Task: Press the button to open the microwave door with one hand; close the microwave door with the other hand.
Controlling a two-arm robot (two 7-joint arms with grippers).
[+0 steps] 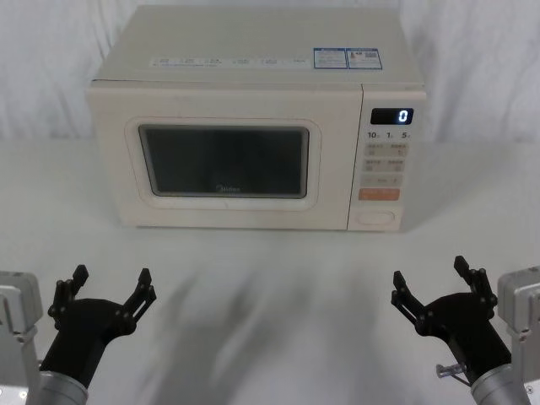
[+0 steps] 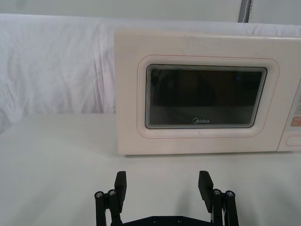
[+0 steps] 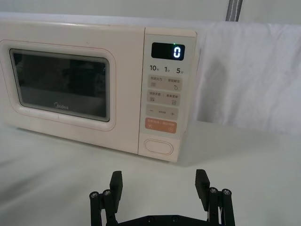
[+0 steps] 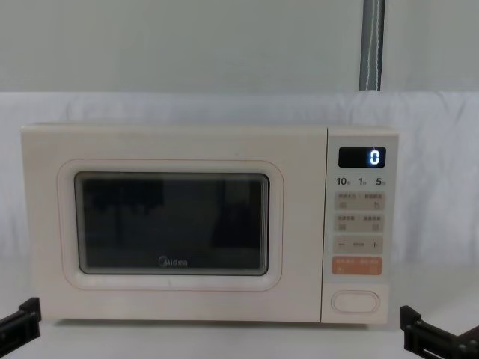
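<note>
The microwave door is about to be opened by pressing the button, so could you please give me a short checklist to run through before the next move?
1. Microwave door shut flush with the front, ready to be released: ok.
2. Button unobstructed, below the orange key: ok.
3. Right hand open, empty, on the button's side: ok.
4. Left hand open, empty, facing the door: ok.
5. Either hand touching the microwave: not ok, both hang short of it above the table.
6. Whether the door will swing clear of the left hand: cannot tell.
</note>
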